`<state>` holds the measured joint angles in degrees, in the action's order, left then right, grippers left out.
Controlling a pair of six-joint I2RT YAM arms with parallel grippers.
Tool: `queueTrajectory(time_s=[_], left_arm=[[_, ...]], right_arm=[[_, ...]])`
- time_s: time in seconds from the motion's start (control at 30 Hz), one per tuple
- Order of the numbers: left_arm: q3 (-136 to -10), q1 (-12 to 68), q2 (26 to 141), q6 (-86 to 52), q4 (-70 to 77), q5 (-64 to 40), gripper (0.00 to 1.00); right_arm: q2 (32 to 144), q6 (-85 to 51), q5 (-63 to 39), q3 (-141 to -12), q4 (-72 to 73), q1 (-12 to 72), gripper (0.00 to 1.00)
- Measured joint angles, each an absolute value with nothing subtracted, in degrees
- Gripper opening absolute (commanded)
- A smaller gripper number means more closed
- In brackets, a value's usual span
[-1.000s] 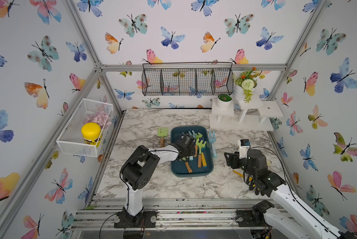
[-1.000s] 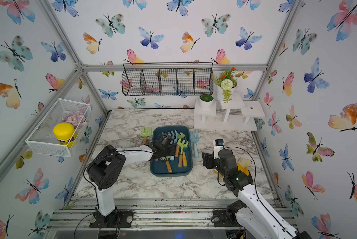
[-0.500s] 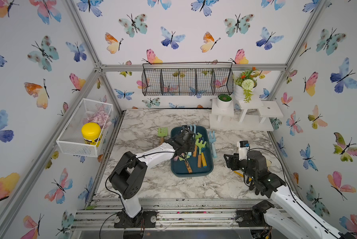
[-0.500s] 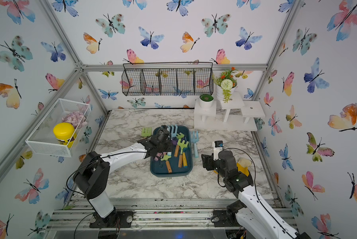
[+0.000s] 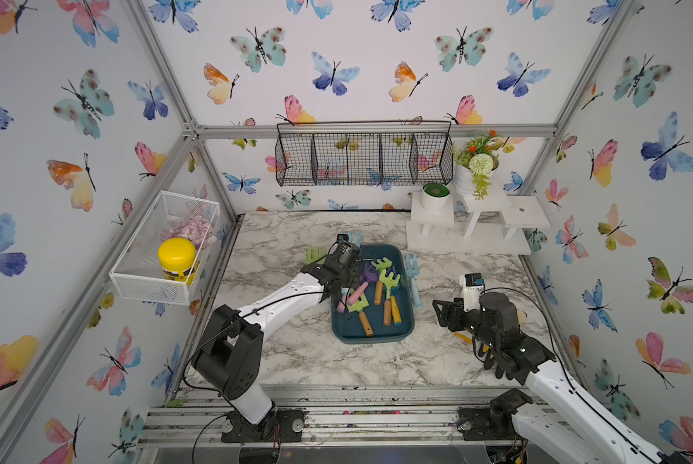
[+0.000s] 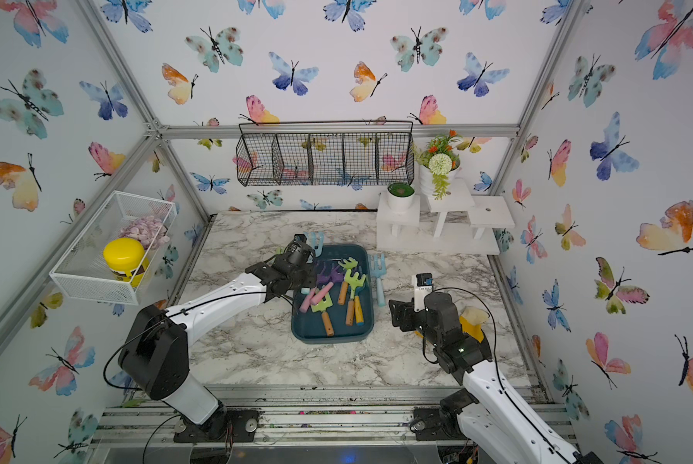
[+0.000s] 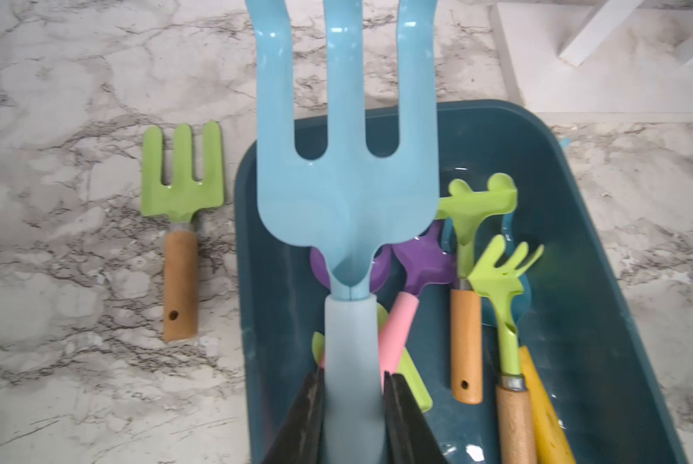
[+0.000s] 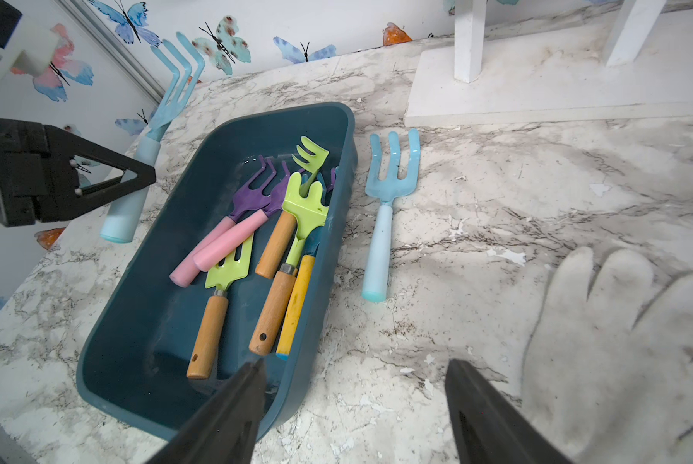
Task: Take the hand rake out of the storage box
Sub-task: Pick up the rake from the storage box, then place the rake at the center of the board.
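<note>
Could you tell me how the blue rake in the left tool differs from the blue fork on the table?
The blue rake is held up in the air, its handle clamped in the left tool; the blue fork lies flat on the table. The rake's prongs bend at the tips; the fork's look straight. Both are light blue with three prongs and pale handles.

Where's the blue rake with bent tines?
In the left wrist view, the blue rake is clamped in the left gripper, above the storage box's far-left corner, near the green fork.
</note>
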<state>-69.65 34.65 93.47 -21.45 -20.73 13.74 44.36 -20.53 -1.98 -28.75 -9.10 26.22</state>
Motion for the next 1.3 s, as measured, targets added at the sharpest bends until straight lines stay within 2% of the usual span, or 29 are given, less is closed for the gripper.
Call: queueTrajectory(time_s=[0.5,1.3], left_arm=[[-68.8,24.3,93.4,-13.1,-22.8,18.4,0.17],[-73.6,13.9,108.5,-5.8,-21.6,20.1,0.15]], right_arm=[[45.3,-20.3,-7.3,-28.4,-9.0,26.2,0.93],[46.6,-19.9,-14.6,-27.8,-8.5,26.2,0.92]])
